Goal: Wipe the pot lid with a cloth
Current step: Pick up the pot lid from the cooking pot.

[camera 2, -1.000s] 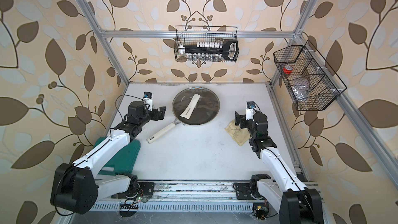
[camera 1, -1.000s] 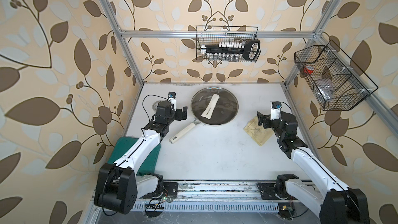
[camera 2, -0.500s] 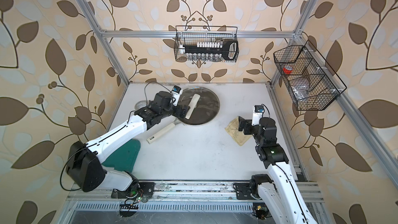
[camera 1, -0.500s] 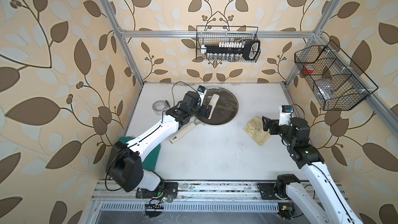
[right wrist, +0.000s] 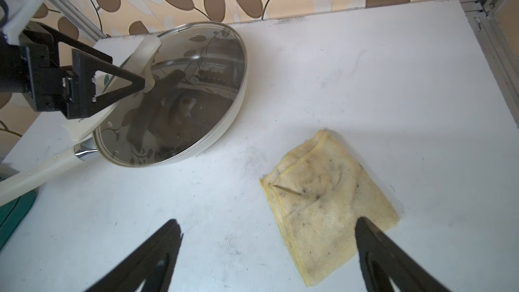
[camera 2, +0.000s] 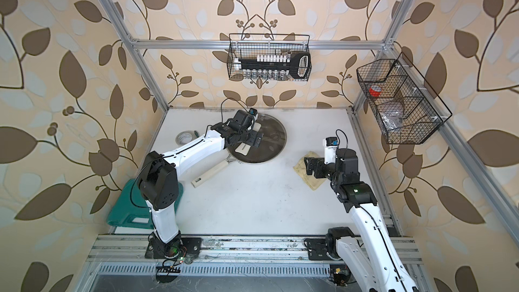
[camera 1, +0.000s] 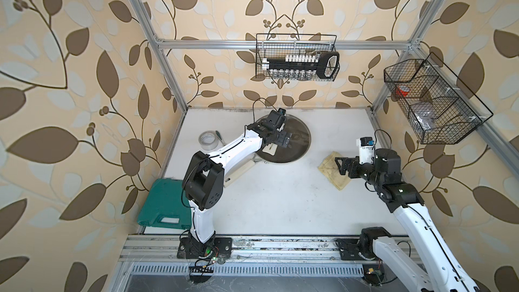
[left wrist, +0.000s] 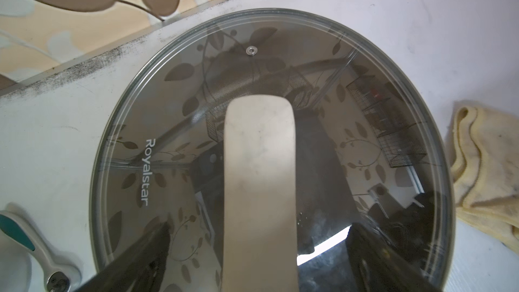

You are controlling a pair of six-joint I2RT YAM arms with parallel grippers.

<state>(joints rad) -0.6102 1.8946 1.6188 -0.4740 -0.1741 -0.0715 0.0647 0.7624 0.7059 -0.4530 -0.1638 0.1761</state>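
You have one pot lid (left wrist: 168,108), marked "Royalstar"; one cloth (right wrist: 323,206) near it; left end effector (left wrist: 259,226) over lid, right end effector (right wrist: 268,221) apart, both spread wide, empty.

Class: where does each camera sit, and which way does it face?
Both top views: high in front, looking down at the table; left arm, right arm show.
Left wrist: over the lid, looking down; open left gripper flanks its handle.
Right wrist: tilted down at the cloth; open right gripper shows.
Shared: both wrist views show lid, cloth.
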